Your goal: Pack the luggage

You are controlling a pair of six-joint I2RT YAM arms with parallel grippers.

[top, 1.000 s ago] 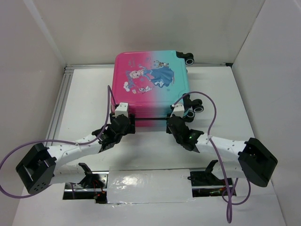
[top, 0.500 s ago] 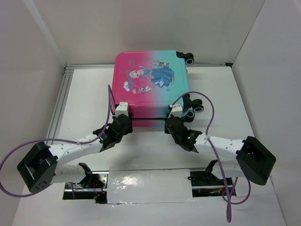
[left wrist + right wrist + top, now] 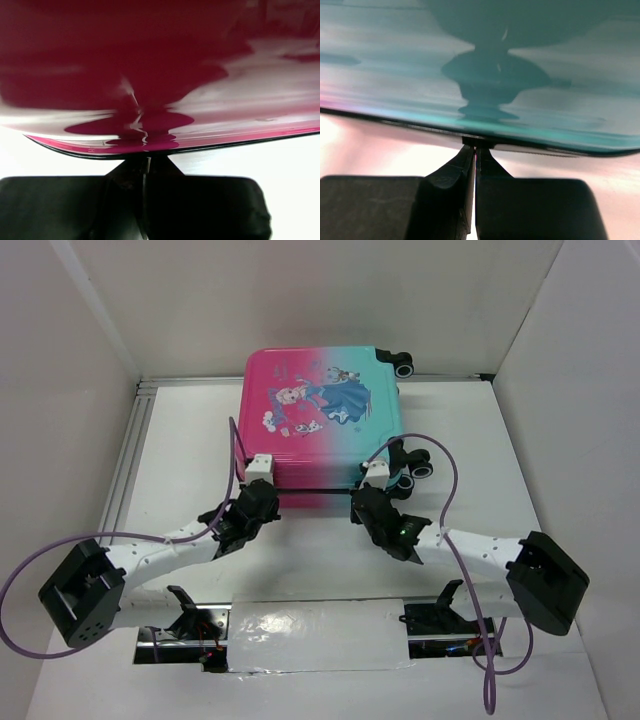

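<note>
Two pairs are clenched shut, left fingers (image 3: 125, 182) and right fingers (image 3: 456, 175), tips at the 6 o'clock edge of the closed luggage (image 3: 322, 410), lying flat at 12 o'clock on the table (image 3: 180, 465).

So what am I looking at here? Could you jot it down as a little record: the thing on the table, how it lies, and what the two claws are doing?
object: the luggage, pink-to-teal shell with a cartoon print
state: closed, lying flat on the table
wheels: black, on the right arm's side
left gripper: shut, tips at the pink near edge
right gripper: shut, tips at the teal near edge
pinched between tips: too small to tell
</note>
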